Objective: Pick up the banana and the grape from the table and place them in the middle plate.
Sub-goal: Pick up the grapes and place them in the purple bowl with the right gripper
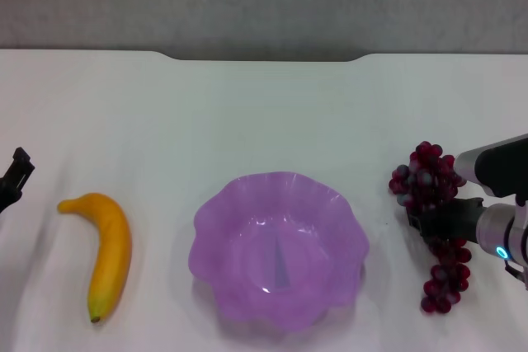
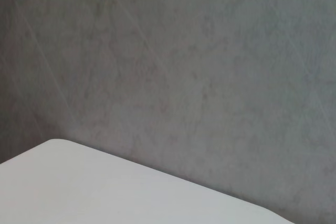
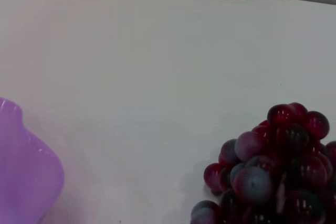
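The grape (image 1: 431, 224), at three o'clock of the empty middle plate (image 1: 279, 249), is straddled by the right gripper (image 1: 436, 222), finger state not discernible, so lifting seems required next

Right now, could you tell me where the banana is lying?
In the head view, the banana lies on the table on the robot's left, apart from the middle plate, with the left gripper farther left at the frame's edge.

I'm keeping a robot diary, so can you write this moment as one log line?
right pincer: at the grape, grip unclear | left pincer: parked at table edge | banana: on table | middle plate: empty
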You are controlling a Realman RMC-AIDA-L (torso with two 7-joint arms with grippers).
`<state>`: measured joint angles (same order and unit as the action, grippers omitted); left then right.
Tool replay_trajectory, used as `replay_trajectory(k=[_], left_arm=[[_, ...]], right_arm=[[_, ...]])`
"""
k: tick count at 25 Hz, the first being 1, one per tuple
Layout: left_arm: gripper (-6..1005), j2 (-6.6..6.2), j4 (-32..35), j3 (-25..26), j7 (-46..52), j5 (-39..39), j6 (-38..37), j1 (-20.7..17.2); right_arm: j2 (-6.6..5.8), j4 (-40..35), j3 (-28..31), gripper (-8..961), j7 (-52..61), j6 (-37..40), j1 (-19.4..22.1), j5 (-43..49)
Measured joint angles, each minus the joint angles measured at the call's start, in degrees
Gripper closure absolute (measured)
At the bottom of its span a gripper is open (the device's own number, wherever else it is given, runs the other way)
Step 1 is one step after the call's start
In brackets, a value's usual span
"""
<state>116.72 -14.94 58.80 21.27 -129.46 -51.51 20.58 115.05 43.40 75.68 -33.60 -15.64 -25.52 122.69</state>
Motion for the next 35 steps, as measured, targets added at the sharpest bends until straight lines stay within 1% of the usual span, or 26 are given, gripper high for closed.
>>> replay_trajectory(k=[13, 18, 22, 28, 35], left_arm=[[108, 0.00, 0.0, 0.0, 0.0, 0.0, 0.1, 0.0], [108, 0.00, 0.0, 0.0, 0.0, 0.0, 0.2, 0.0], [108, 0.00, 0.0, 0.0, 0.0, 0.0, 0.3, 0.0], [108, 0.00, 0.0, 0.0, 0.0, 0.0, 0.3, 0.0], [108, 0.00, 0.1, 0.0, 0.0, 0.0, 0.3, 0.0]], right_arm=[[0.00, 0.0, -0.9, 554, 0.0, 1.3, 0.1, 0.0], [0.00, 0.0, -2.7, 556, 0.3, 3.7, 0.5, 0.0], [0.00, 0.9, -5.3, 556, 0.5, 7.8, 1.8, 0.0], [0.00, 2.8, -10.6, 557, 0.5, 16.6, 4.7, 0.0], [0.00, 3.4, -17.7, 557, 0.5, 31.0, 8.0, 0.4]])
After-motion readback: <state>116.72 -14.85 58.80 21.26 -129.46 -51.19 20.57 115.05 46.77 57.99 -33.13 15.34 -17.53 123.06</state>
